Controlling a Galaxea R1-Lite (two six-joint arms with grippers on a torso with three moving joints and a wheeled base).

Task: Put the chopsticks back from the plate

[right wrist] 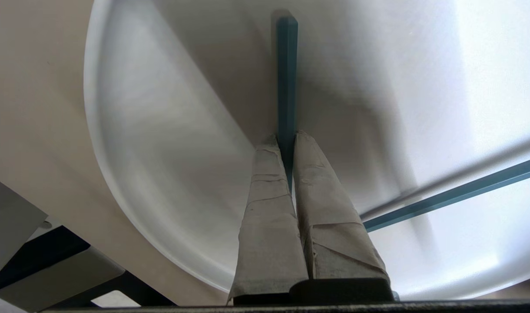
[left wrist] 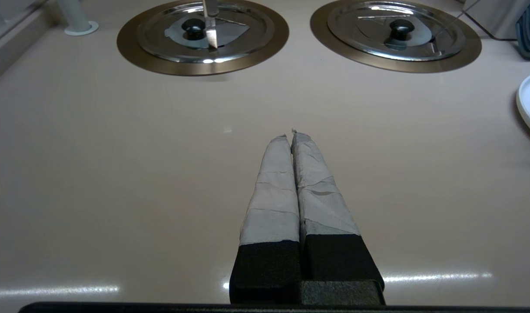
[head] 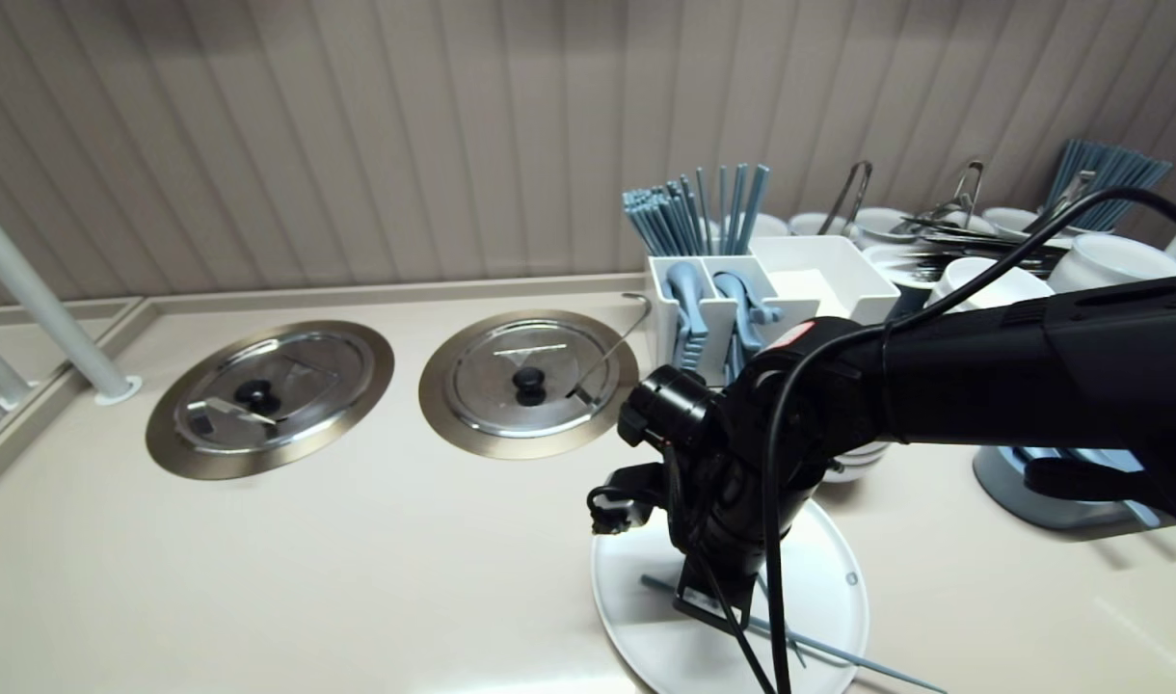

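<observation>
Right gripper (right wrist: 284, 137), near right, pointing down onto white plate (right wrist: 101, 143): jaws clenched on one blue chopstick (right wrist: 286, 74), gripping the thin stick by its sides. Second chopstick (right wrist: 456, 195) lies loose on the plate. Left gripper (left wrist: 291, 134): jaws clenched empty, idle above the counter (left wrist: 117, 182).

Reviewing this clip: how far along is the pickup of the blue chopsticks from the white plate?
Done: the right gripper is shut on one slim blue chopstick over the round white plate. In hand: that chopstick; whether it is off the plate cannot be told. Left: the second blue chopstick lies across the plate, untouched. The left gripper is shut, parked above the beige counter.
</observation>
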